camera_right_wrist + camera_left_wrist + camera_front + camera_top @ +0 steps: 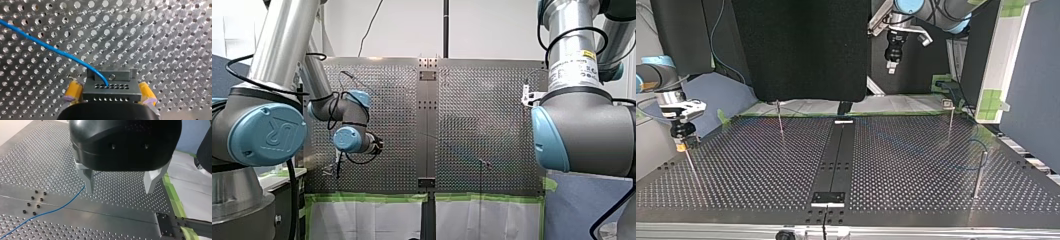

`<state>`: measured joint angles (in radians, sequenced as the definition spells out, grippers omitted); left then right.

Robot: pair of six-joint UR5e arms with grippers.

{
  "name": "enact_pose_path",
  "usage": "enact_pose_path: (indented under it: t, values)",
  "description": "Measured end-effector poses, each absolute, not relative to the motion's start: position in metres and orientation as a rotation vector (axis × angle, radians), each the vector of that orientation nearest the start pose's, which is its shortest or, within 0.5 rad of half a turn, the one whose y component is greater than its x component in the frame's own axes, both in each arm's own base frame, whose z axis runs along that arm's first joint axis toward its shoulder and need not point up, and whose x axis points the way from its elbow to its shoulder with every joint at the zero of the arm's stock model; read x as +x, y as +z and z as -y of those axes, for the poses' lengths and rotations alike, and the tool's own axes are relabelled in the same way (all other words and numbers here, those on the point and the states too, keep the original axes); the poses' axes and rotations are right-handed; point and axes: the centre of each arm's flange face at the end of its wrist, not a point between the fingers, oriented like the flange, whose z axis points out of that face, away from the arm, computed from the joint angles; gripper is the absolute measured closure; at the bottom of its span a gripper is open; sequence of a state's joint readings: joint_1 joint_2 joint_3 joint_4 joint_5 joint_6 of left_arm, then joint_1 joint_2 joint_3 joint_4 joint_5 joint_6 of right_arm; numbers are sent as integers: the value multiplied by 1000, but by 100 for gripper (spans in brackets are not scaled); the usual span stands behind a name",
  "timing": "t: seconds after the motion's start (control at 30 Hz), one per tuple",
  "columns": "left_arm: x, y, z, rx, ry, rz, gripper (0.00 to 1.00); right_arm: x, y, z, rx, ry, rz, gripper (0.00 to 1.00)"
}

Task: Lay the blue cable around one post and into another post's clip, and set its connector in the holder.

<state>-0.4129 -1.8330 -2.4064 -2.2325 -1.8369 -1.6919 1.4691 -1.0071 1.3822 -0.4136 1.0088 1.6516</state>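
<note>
My right hand [109,85] clasped the grey connector [121,93], blue cable [50,48] entering it; my left hand [118,192] hung wide above the surface [37,157].

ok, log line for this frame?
right gripper: shut on connector | left gripper: open, empty | blue cable: lying on table

One blue cable [50,48] and one grey connector [111,92]. Four thin upright posts [980,172] stand on one perforated counter [916,165]. Two grippers: my left gripper [118,191] and my right gripper [108,85].
</note>
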Motion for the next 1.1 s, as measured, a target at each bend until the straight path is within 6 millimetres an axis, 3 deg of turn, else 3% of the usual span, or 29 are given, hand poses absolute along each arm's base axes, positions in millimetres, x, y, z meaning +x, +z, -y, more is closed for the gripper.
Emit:
enact_pose_path:
  t: [1.1]
  values:
    - [291,108,244,61,-154,-1753,0,128,282,694,1509,1617,971,0]
